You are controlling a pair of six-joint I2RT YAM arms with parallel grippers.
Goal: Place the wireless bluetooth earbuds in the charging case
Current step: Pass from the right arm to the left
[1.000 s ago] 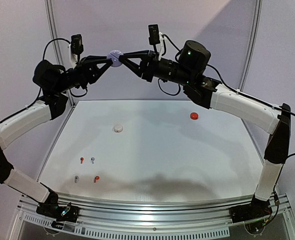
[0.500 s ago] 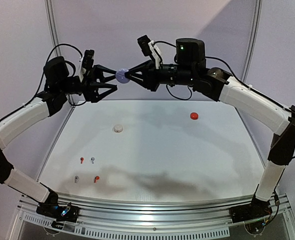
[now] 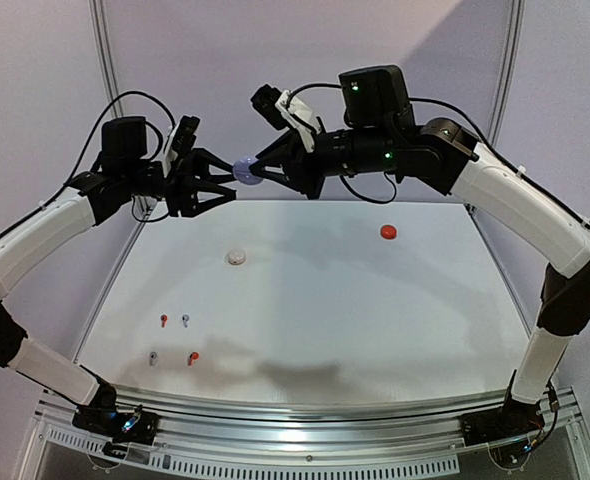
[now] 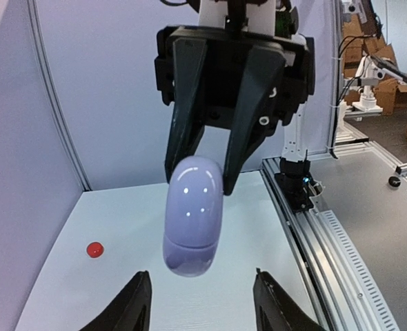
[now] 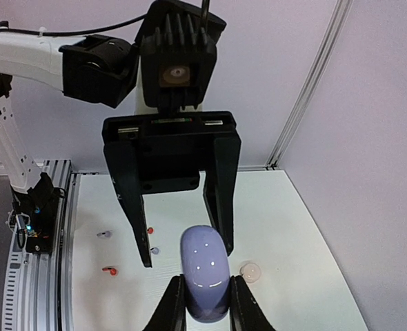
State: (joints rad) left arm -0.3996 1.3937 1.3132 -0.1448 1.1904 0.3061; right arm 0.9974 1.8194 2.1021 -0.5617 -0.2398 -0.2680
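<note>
The right gripper is clamping its two fingers on the narrow end of the lavender charging case, holding it high in the air over the far edge of the table. Facing it, the left gripper is standing with its fingers spread apart on either side of the case's free end, touching nothing. A second ago that gripper was pinching the same case from the opposite side. It has since let go and is drawing back a little, while the right arm is carrying the case lower. The case is therefore now hanging from one gripper alone. Its seam is showing no gap in either wrist view, so the lid appears to be closed and probably needs another attempt at opening before anything can go in. Well below and apart from both grippers, four earbuds are lying loose near the left front of the table, two red-orange and two pale. A white round case is sitting mid-table and a red round case further right. No bud is in any case yet.
</note>
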